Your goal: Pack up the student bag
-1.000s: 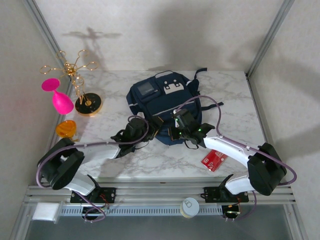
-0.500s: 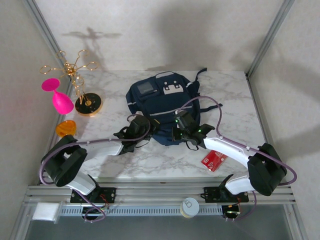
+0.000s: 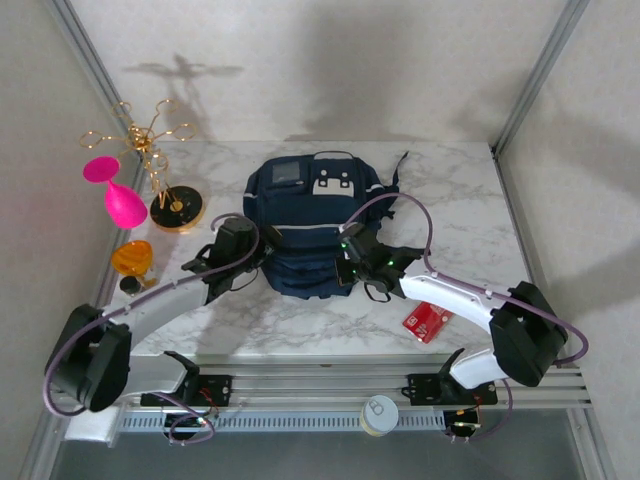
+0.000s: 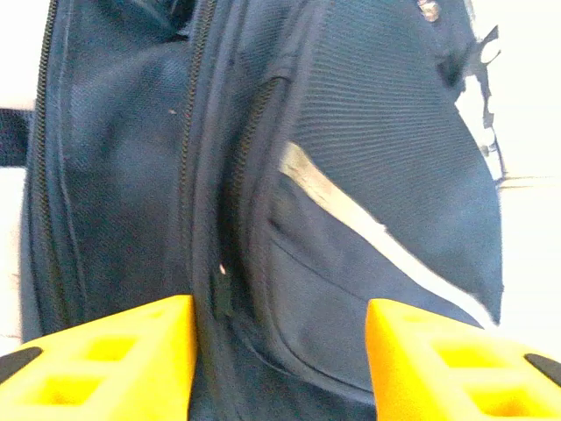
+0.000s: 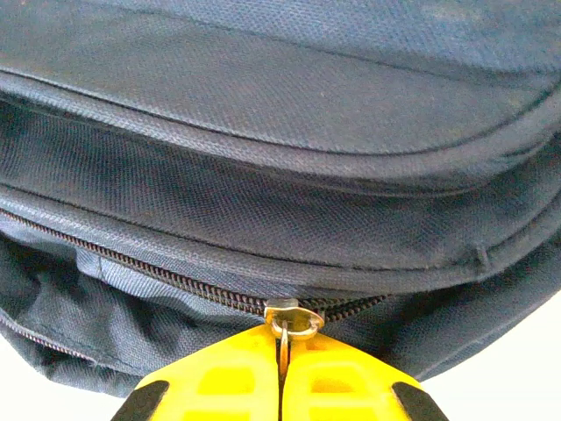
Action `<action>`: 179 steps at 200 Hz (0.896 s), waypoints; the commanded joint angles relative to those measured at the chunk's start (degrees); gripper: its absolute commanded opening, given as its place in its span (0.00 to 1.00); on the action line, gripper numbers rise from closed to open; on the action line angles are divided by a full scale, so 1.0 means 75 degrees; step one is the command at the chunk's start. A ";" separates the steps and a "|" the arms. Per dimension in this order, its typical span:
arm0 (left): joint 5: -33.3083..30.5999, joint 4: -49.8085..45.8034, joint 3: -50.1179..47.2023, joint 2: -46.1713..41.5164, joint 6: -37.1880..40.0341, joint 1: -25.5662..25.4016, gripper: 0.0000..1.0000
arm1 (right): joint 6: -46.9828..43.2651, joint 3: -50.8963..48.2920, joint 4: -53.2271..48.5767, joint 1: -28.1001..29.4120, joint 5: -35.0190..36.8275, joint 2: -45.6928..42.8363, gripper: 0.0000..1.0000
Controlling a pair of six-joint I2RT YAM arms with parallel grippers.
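Right fingers (image 5: 230, 379) pinching zip-pull (image 5: 292, 319), one student bag (image 3: 300, 222)

Nothing legible: the white patches on the student bag (image 3: 300, 215) and the print on the red packet (image 3: 428, 321) are too small to read.

Centre: student bag (image 3: 300, 205) blocks your way across the desk (image 3: 470, 215) | Left: gold stand (image 3: 176, 205) and pink glass (image 3: 120, 203) crowd the corner | Right: open room behind red card (image 3: 428, 321)
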 commanded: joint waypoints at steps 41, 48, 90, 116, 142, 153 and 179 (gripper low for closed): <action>-0.0704 0.1773 -0.0725 -0.0148 -0.2759 -0.1929 0.60 | 0.0136 0.0117 0.0522 0.0133 -0.0451 0.0074 0.00; -0.0735 0.2117 -0.0600 0.0108 -0.2869 -0.1995 0.60 | 0.0125 0.0088 0.0566 0.0126 -0.0467 0.0063 0.00; -0.1047 0.1923 0.0243 0.1337 -0.3357 -0.2437 0.61 | 0.0007 -0.0015 0.0663 0.0134 -0.0253 0.0086 0.00; -0.1275 0.2390 0.0049 0.1857 -0.3832 -0.2373 0.49 | -0.0108 -0.0073 0.0791 0.0130 -0.0207 0.0121 0.00; -0.1860 0.0859 0.0601 0.2050 -0.3189 -0.2212 0.24 | -0.0144 0.0044 0.0406 0.0132 0.0188 0.0115 0.00; -0.2163 0.0498 0.0535 0.1868 -0.2907 -0.2075 0.16 | -0.0102 -0.0007 0.0193 0.0126 0.0566 0.0066 0.00; -0.2219 -0.0032 0.0055 0.1084 -0.2307 -0.1480 0.00 | -0.0064 -0.0128 -0.0389 -0.0047 0.1092 -0.0107 0.00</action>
